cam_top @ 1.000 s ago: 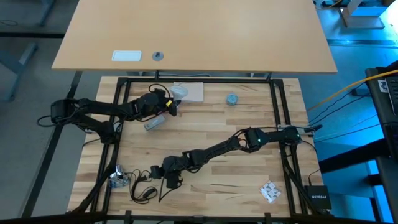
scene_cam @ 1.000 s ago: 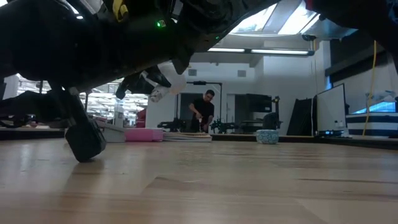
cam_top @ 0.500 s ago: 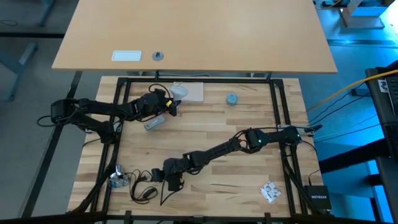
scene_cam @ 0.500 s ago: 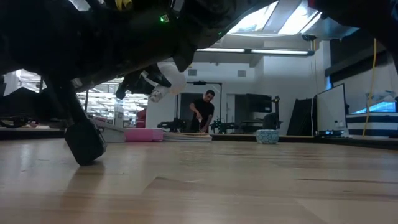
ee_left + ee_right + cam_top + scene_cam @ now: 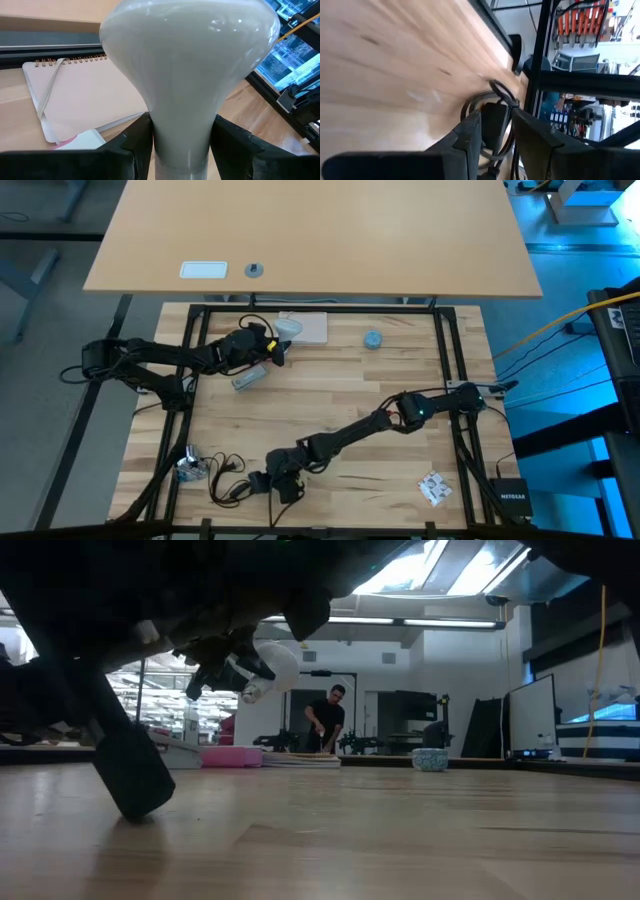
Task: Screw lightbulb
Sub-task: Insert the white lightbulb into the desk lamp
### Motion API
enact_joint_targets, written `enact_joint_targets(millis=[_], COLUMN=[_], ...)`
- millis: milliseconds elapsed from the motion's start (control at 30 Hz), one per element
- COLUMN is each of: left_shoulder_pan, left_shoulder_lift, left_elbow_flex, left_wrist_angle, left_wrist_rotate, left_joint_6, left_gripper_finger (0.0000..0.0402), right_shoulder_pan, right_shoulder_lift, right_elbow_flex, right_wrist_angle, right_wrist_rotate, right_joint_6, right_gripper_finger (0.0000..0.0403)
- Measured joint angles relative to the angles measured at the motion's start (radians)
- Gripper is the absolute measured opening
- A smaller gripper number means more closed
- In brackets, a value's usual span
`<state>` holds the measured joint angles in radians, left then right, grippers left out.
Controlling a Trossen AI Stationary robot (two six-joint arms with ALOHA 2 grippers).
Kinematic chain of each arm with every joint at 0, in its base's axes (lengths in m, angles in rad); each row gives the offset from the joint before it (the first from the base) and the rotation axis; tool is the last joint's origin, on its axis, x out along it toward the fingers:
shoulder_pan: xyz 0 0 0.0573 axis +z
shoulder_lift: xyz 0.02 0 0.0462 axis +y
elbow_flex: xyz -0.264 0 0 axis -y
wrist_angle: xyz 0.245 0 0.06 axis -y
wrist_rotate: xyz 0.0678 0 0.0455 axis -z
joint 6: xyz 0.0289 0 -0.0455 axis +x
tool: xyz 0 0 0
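High view shows my right pincer (image 5: 284, 489), still part open at the black cord (image 5: 496, 126), has slid nearer the bench's front edge, while my left pincer (image 5: 276, 350) grips the lightbulb (image 5: 187, 75) near the back edge, socket unmet.

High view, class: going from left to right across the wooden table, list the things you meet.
Silvery socket → black cord → right gripper → blue-grey cap → small white packet. The left gripper, lightbulb and notebook overlap this stretch, so I leave them out.
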<state>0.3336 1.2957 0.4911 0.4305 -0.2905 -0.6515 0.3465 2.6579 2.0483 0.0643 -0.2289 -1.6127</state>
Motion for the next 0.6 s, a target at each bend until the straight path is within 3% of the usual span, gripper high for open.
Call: enact_joint_targets(millis=[600], left_shoulder_pan=[0.000], left_shoulder_lift=[0.000], left_elbow_flex=[0.000], left_wrist_angle=[0.000], left_wrist_rotate=[0.000], left_joint_6=[-0.004], left_gripper_finger=[0.0155], right_shoulder_pan=[0.000], right_shoulder_lift=[0.000], right_elbow_flex=[0.001], right_wrist_angle=[-0.007], right_wrist_rotate=[0.044], right_joint_6=[0.042], right_gripper_finger=[0.0113])
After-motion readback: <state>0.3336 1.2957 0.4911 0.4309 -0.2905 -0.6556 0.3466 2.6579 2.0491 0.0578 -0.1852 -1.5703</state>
